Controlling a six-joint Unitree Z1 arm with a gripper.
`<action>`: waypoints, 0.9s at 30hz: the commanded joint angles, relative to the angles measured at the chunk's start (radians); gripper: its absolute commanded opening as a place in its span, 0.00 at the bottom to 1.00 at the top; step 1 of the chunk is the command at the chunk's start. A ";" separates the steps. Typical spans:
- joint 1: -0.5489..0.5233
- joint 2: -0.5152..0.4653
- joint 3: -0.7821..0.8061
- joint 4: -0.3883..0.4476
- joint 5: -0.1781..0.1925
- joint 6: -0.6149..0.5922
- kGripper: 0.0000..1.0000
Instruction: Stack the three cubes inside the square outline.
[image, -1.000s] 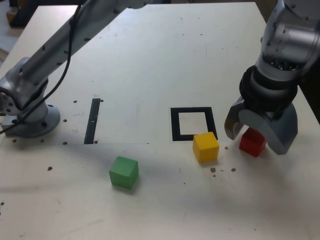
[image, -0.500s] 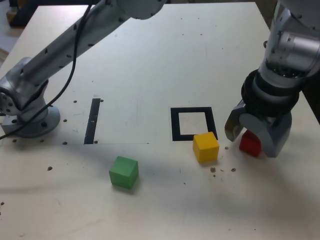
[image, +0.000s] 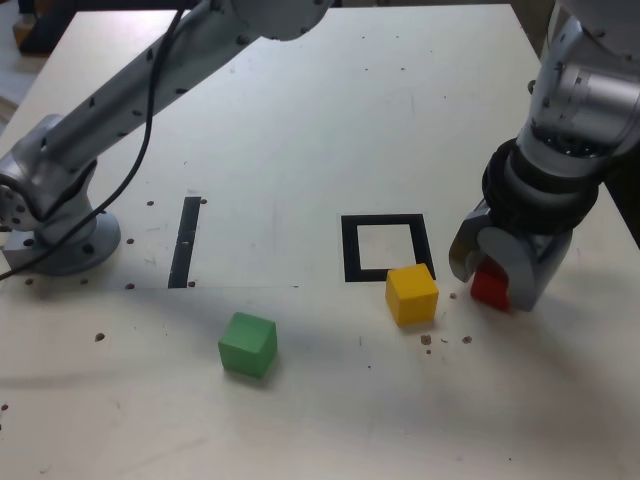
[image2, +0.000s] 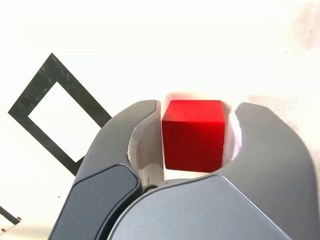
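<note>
Two curved grey fingers (image2: 187, 132) close around a small matte red cube (image2: 193, 135) at the right of the exterior view, one on each side of it, gripping it or very nearly so, while the block sits low, apparently on the pale desk (image: 330, 400). A plain matte yellow cube (image: 411, 295) rests near the centre of the frame, against the lower-right corner of a flat, thick-lined black square outline (image: 351, 250), and a matte green cube (image: 248, 345) lies at lower left of centre, well apart from the others. No block stands inside the outline and none is stacked, leaving the whole tower to be built. The job appears to be at its first pick-up; the red cube likely goes into the square next, with the yellow and green ones to follow on top.
</note>
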 joint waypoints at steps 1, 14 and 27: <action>-0.001 0.006 -0.004 0.006 -0.003 -0.002 0.31; -0.013 -0.089 0.013 0.058 0.022 -0.025 0.29; 0.021 -0.267 0.248 0.057 0.023 -0.279 0.29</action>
